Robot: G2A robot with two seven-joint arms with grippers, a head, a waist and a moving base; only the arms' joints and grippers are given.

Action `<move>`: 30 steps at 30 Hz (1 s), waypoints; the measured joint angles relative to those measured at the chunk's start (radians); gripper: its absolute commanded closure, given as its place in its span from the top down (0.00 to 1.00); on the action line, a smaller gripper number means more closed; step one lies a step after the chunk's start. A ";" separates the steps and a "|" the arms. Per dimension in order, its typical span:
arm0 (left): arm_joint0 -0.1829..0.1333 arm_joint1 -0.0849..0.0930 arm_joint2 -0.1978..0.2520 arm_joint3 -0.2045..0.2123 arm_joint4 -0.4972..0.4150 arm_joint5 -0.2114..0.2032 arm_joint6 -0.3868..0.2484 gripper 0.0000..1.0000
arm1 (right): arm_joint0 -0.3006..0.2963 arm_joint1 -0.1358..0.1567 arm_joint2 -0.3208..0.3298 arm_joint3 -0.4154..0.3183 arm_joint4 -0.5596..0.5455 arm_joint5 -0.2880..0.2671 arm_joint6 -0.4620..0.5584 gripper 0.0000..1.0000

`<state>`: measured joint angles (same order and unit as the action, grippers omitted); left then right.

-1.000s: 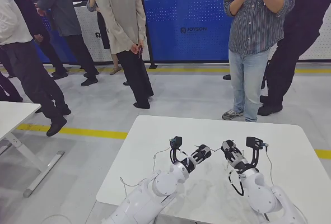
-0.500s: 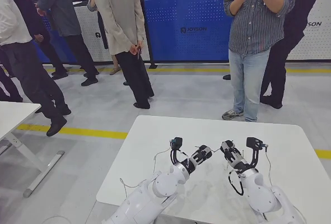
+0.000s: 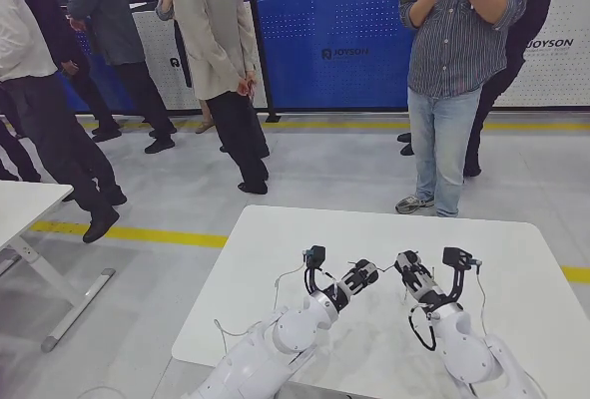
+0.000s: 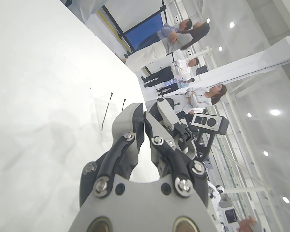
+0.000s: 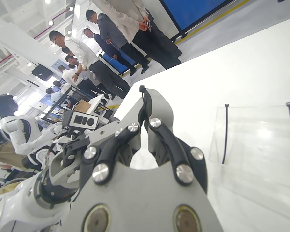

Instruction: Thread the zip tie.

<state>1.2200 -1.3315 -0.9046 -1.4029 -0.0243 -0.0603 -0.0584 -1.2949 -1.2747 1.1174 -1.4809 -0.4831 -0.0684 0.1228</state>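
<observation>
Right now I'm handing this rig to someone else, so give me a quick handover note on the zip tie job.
Right gripper: shut on a black zip tie, its head sticking out beyond the pads.
Left gripper: shut, close beside it over the table; whether it pinches the tail, I cannot tell.
Two spare zip ties lie on a clear sheet.
Done: tie picked up. Left: feed tail through head; no loop visible.

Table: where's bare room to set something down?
Bare: the table from the left gripper out to its far left corner. Crowded: the middle, where it faces the right gripper holding the zip tie, and the clear sheet with spare ties near them.
</observation>
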 measured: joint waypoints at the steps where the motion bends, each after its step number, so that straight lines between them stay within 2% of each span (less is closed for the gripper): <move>1: 0.000 0.000 0.000 0.000 0.001 0.000 0.000 0.00 | -0.001 0.000 0.001 0.000 -0.002 0.001 0.001 0.08; 5: 0.002 -0.002 -0.002 -0.001 0.006 0.000 0.004 0.00 | -0.006 -0.001 0.009 -0.005 -0.006 0.001 0.002 0.18; 13: 0.004 -0.004 -0.004 -0.001 0.016 0.005 0.008 0.00 | -0.015 -0.002 0.017 -0.017 -0.019 0.002 0.006 0.24; 14: 0.004 -0.004 -0.004 -0.001 0.018 0.005 0.008 0.00 | -0.016 -0.002 0.018 -0.018 -0.021 0.001 0.007 0.29; 18: 0.003 -0.006 -0.005 0.002 0.021 0.007 0.012 0.00 | -0.027 -0.002 0.018 -0.028 -0.039 -0.009 0.012 0.36; 21: 0.001 -0.008 -0.006 0.004 0.020 0.010 0.014 0.00 | -0.036 -0.001 0.019 -0.035 -0.054 -0.018 0.016 0.33; 23: 0.001 -0.008 -0.007 0.004 0.019 0.010 0.014 0.00 | -0.040 -0.002 0.019 -0.036 -0.060 -0.020 0.017 0.26; 29: 0.001 -0.010 -0.009 0.005 0.022 0.010 0.012 0.00 | -0.042 -0.004 0.021 -0.036 -0.065 -0.020 0.015 0.19; 30: 0.001 -0.010 -0.009 0.005 0.024 0.010 0.010 0.00 | -0.042 -0.004 0.022 -0.037 -0.068 -0.021 0.015 0.10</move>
<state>1.2208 -1.3420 -0.9139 -1.3979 -0.0006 -0.0501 -0.0480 -1.3366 -1.2786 1.1391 -1.5175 -0.5512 -0.0890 0.1375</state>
